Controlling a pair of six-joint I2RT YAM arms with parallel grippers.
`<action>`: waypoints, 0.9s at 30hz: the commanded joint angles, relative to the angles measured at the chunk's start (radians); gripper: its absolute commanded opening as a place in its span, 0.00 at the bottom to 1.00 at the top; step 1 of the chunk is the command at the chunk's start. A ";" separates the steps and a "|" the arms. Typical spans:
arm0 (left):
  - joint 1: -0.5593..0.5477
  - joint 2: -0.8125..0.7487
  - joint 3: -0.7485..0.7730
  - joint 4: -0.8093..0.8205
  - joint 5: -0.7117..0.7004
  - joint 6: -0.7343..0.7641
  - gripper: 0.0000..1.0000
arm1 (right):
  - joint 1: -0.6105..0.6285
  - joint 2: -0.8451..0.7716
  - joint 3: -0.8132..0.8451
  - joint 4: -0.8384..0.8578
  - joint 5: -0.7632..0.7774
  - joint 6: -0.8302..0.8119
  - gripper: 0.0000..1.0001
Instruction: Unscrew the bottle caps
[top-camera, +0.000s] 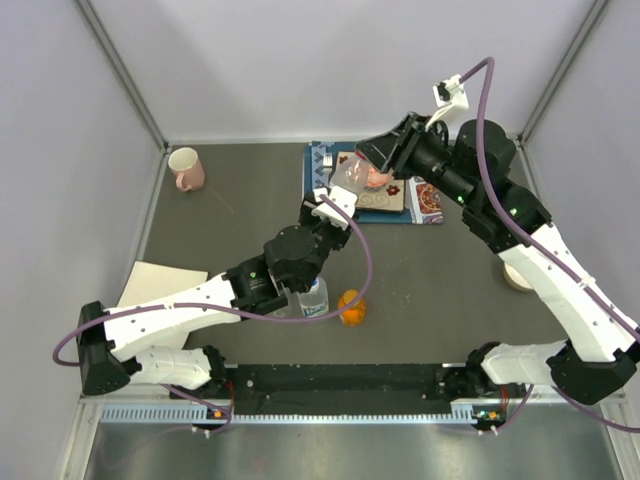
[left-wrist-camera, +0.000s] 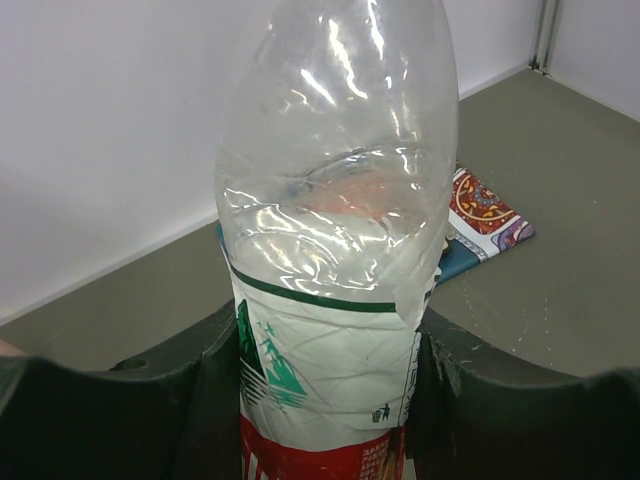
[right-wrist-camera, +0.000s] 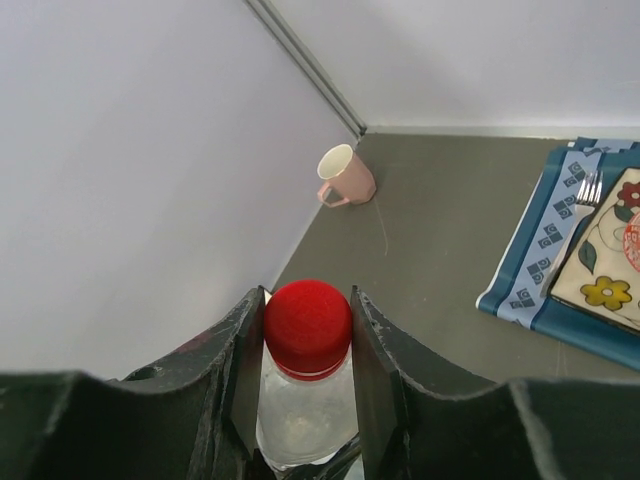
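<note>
Enclosing the grey table and its orange fruit, white walls rise.

Red cap pinched in the right gripper.
Both fingers press the cap's sides, the clear bottle beneath it; a pink mug sits well ahead, a blue cloth ahead-right.

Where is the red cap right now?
Right wrist view: the red cap is on its bottle, between the fingers of the right gripper, raised over the patterned mat, far across the table.
</note>
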 joint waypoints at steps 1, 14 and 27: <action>-0.004 -0.039 -0.002 0.046 0.025 -0.014 0.45 | 0.009 -0.038 -0.016 0.026 -0.007 -0.016 0.00; 0.127 -0.157 0.056 -0.136 0.969 -0.203 0.43 | 0.005 -0.104 0.099 -0.077 -0.287 -0.286 0.00; 0.386 -0.061 0.104 0.117 1.799 -0.642 0.45 | -0.002 -0.202 0.008 -0.037 -0.749 -0.435 0.00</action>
